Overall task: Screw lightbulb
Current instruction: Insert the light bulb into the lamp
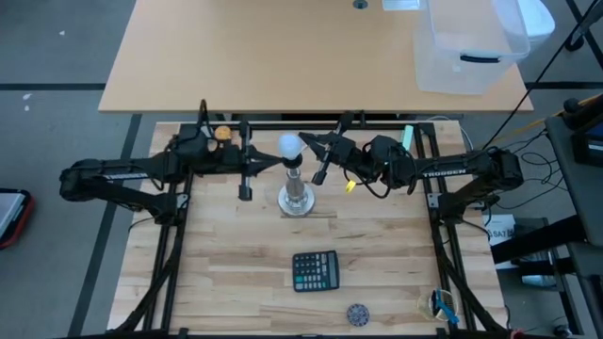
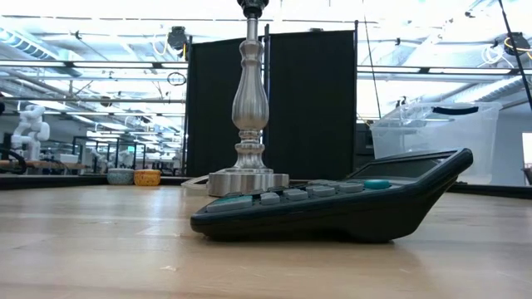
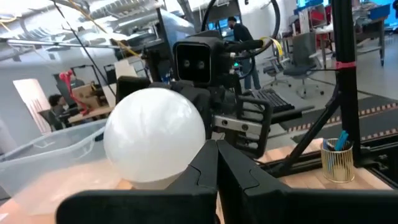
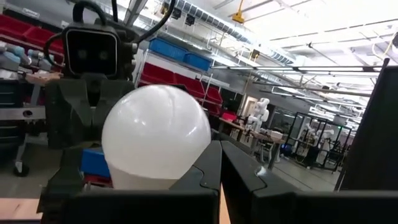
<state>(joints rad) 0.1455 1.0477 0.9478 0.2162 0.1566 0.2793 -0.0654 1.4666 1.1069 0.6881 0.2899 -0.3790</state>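
The frosted white lightbulb [image 1: 289, 144] sits upright on the dark socket top of the silver stand [image 1: 297, 196], which stands on its round base mid-table. My left gripper [image 1: 277, 162] is shut, with its tips at the bulb's left side. In the left wrist view the bulb [image 3: 154, 134] shows just beside the closed fingers [image 3: 199, 180]. My right gripper [image 1: 305, 143] is shut at the bulb's right side, and in the right wrist view the bulb [image 4: 155, 134] sits beside its closed fingers [image 4: 205, 180]. The low view shows the stand but not the bulb. My left gripper comes level from the table's left with shut fingers next to the bulb's lower half [image 3: 149, 177]; I cannot tell whether it touches. My right gripper comes level from the table's right with shut fingers next to the bulb's lower half [image 4: 146, 180]; I cannot tell whether it touches.
A black calculator [image 1: 315, 271] lies near the front, with a small round object [image 1: 357, 313] beside it. An orange container [image 1: 223, 133] lies at the far left behind my left arm. A clear bin [image 1: 471, 42] stands on the far table. A cup of pens [image 1: 438, 306] stands at the front right.
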